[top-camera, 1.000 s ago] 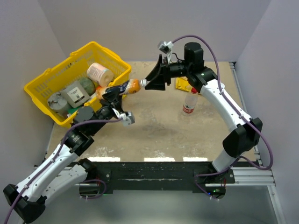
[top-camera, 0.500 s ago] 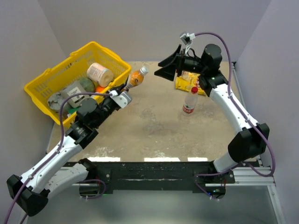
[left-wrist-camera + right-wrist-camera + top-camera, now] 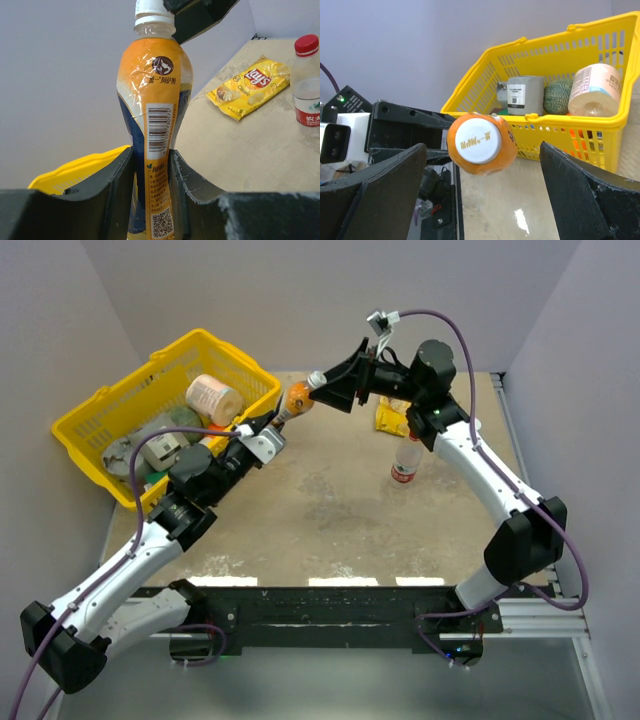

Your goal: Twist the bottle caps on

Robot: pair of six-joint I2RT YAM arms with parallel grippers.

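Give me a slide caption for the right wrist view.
Open right jaws flank the round white plastic cap on an orange plastic bottle, yellow plastic basket behind.

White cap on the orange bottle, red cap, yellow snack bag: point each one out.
white cap (image 3: 474,141): right wrist view, middle of its printed top.
red cap (image 3: 306,44): left wrist view, its side wall.
yellow snack bag (image 3: 250,86): left wrist view, middle of its front.
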